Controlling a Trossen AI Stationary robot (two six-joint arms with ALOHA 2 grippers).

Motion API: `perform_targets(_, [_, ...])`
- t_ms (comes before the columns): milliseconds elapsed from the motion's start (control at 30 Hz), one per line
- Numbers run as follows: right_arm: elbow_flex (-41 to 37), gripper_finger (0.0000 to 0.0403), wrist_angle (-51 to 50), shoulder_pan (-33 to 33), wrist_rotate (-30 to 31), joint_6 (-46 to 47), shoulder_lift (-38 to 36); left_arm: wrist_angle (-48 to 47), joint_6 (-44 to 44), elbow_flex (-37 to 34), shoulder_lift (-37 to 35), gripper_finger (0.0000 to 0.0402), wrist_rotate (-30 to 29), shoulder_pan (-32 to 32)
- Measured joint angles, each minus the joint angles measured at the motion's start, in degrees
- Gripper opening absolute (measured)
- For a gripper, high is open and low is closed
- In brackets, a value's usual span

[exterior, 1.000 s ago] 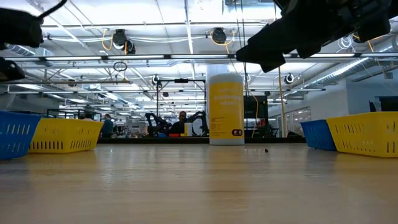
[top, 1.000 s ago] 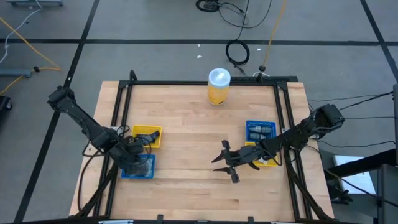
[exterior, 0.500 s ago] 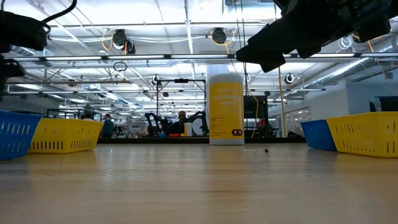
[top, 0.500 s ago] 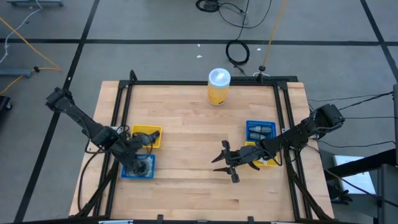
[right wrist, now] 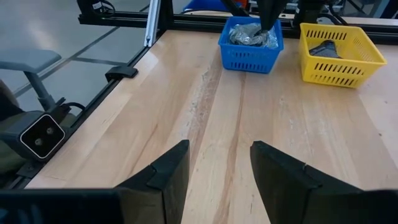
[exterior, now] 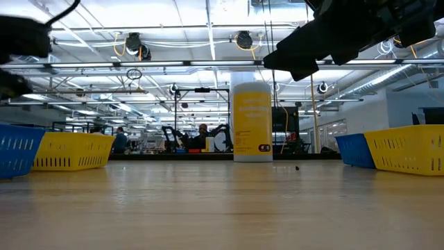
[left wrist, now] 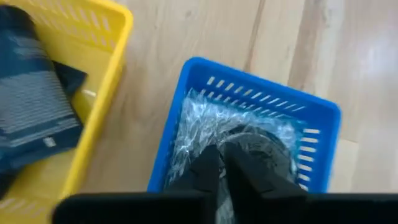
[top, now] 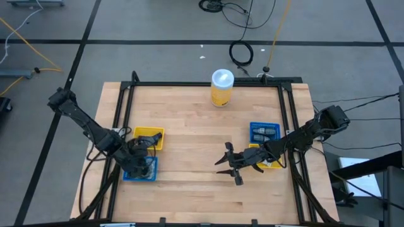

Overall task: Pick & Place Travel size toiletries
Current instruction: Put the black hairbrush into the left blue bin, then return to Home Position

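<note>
The high view looks straight down over the yellow canister point(top: 222, 87) and the whole table point(top: 196, 145). The low view sits at tabletop height, facing that canister point(exterior: 252, 122) level-on. The left wrist view hangs close above a blue tray point(left wrist: 249, 143); the right wrist view sees the same tray point(right wrist: 250, 41) across the table from afar.

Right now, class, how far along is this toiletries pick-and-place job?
Done: dark packets lie in the left yellow tray. In hand: the left gripper reaches into the left blue tray among clear-wrapped items, jaws nearly together. Left: items remain there; the right gripper waits open over bare table.
</note>
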Motion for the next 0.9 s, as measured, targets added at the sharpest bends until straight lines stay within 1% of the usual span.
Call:
perform_targets(33, [0.00, 0.0164, 0.00, 0.00, -0.12, 0.00, 0.01, 1.42, -0.64, -1.29, 0.21, 0.0015, 0.11, -0.36])
perform_targets(100, [0.00, 0.0164, 0.00, 0.00, -0.15, 0.04, 0.00, 3.19, -1.85, -3.75, 0.51, 0.0007, 1.21, -0.76])
perform_targets(200, [0.00, 0.0164, 0.00, 0.00, -0.10, 0.09, -0.01, 3.52, -2.40, -4.82, 0.44, 0.0019, 1.81, -0.86])
perform_targets(333, [0.00, 0.0164, 0.42, -0.02, 0.36, 0.11, -0.01, 4.64, 1.02, -3.10, -0.97, 0.0029, 2.02, -0.81])
perform_targets(400, [-0.01, 0.0164, -0.38, -0.02, 0.45, 0.51, -0.75, 6.02, 3.89, -1.79, -1.77, 0.0030, 0.60, -0.81])
perform_targets(500, [0.00, 0.0163, -4.53, -0.33, -0.10, 1.93, -4.34, 11.10, 10.62, -0.87, -2.86, 0.0030, -3.96, -0.81])
perform_targets(600, [-2.04, 0.0147, -9.50, -0.81, -0.09, 1.15, -10.49, 18.06, 19.73, -0.87, -3.33, 0.0031, -12.01, -0.74])
perform_targets(667, [-5.18, 0.0126, -9.20, -1.91, -0.86, -0.11, -15.76, 22.40, 25.08, -0.87, -3.23, 0.0031, -18.78, -0.46])
perform_targets(733, [-9.77, 0.0099, -9.45, -3.44, -3.63, -0.63, -22.53, 27.53, 29.83, -0.85, -2.92, 0.0031, -24.75, 0.12])
perform_targets(800, [-13.98, 0.0071, -9.36, -5.46, -6.46, -0.51, -29.35, 31.10, 34.32, -0.87, -2.81, 0.0031, -27.47, 1.18])
perform_targets(900, [-19.58, 0.0031, -9.31, -8.76, -7.82, 1.33, -41.04, 35.86, 40.85, -0.85, -2.86, 0.0031, -28.02, 3.45])
